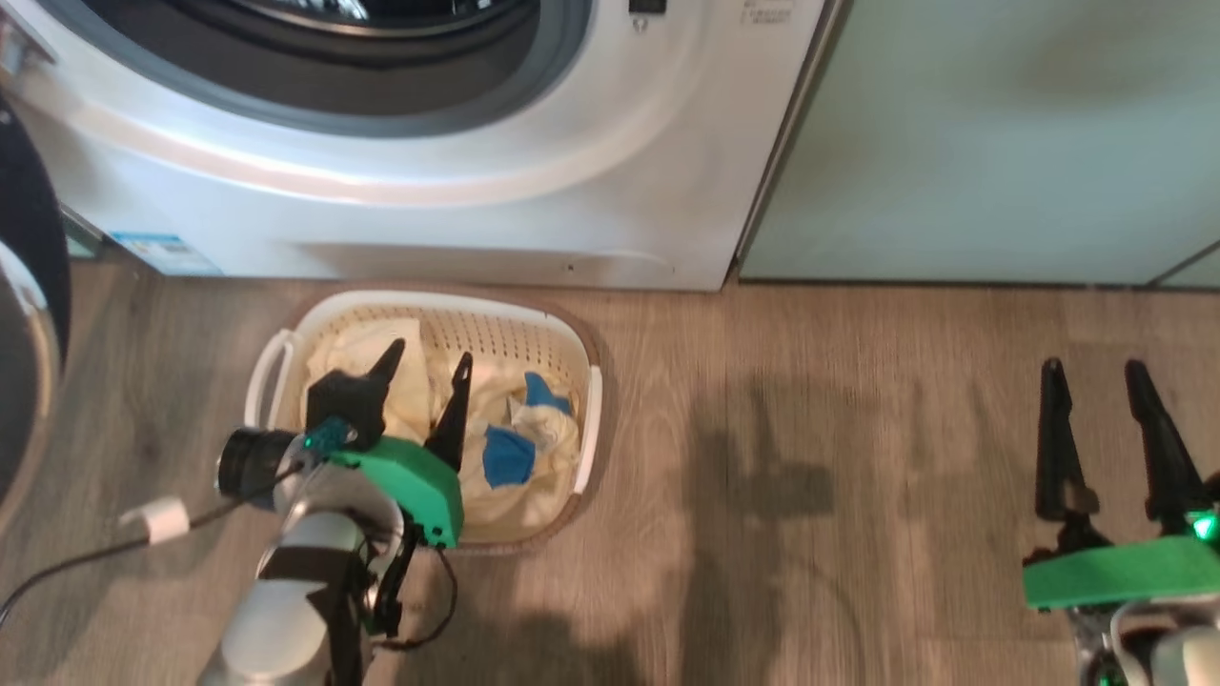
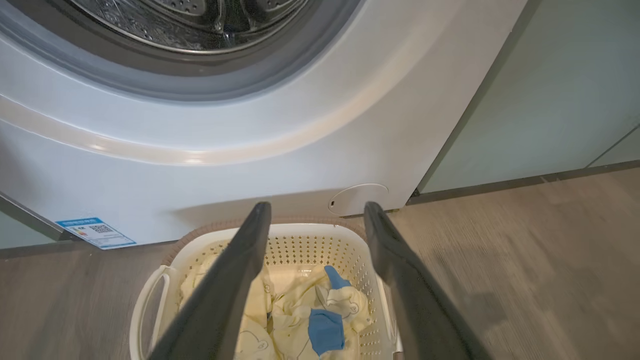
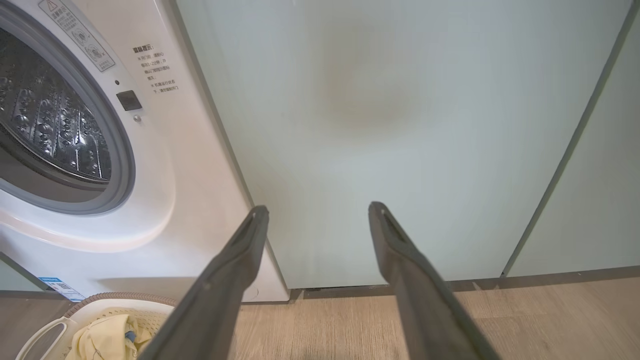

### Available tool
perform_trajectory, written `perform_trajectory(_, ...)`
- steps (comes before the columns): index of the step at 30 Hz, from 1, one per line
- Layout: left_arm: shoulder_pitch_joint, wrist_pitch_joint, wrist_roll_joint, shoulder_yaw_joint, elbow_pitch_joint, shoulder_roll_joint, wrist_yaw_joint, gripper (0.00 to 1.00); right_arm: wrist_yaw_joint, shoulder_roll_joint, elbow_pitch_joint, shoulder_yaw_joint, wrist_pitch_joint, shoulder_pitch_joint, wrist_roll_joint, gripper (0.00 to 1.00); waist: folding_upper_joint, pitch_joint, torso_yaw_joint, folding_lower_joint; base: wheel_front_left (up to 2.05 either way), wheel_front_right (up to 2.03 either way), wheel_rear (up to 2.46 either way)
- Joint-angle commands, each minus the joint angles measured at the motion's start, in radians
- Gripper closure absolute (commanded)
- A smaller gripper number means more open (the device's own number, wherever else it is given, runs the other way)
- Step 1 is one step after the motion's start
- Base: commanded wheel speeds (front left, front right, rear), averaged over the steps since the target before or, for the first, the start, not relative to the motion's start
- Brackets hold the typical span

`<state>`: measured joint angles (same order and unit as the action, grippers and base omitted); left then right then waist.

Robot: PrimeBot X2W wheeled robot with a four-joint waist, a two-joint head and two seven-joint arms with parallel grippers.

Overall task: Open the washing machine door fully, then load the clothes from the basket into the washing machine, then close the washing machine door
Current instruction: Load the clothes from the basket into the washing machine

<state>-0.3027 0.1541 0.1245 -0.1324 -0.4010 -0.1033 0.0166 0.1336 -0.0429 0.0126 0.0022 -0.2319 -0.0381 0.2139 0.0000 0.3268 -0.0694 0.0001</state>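
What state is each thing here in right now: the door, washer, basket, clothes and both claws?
washing machine door: swung open, at the left.
washing machine: mouth uncovered, visible part of drum empty.
clothes: crumpled in the basket.
basket: upright on the floor, not empty.
left gripper: open, above the basket, holding nothing.
right gripper: open, above bare floor, holding nothing.
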Motion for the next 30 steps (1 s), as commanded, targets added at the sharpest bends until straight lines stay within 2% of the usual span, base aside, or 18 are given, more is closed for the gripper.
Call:
perform_trajectory(1, -0.062, 0.007, 0.006, 0.018, -0.032, -0.013, 0.013, 0.0, -0.003, -0.007, -0.034, 0.026, -0.015, -0.043, 0.011, 0.0, 0.0, 0.062, -0.009, -0.0001, 0.0, 0.0, 0.0)
perform_trajectory(5, -0.116, 0.005, 0.013, 0.006, -0.123, -0.011, 0.034, 0.0, -0.003, -0.007, -0.032, 0.032, -0.019, -0.066, 0.019, 0.0, 0.0, 0.117, -0.019, -0.0001, 0.0, 0.0, 0.0)
perform_trajectory(16, -0.333, 0.018, 0.046, -0.04, -0.429, -0.026, 0.096, 0.0, -0.003, -0.007, -0.032, 0.07, -0.029, -0.169, 0.062, 0.0, 0.0, 0.352, -0.07, -0.0001, 0.0, 0.0, 0.0)
perform_trajectory(30, -0.563, 0.035, 0.128, -0.079, -0.687, -0.043, 0.113, 0.0, -0.003, -0.007, -0.071, 0.112, -0.03, -0.264, 0.113, 0.0, 0.0, 0.579, -0.111, -0.0001, 0.0, 0.0, 0.0)
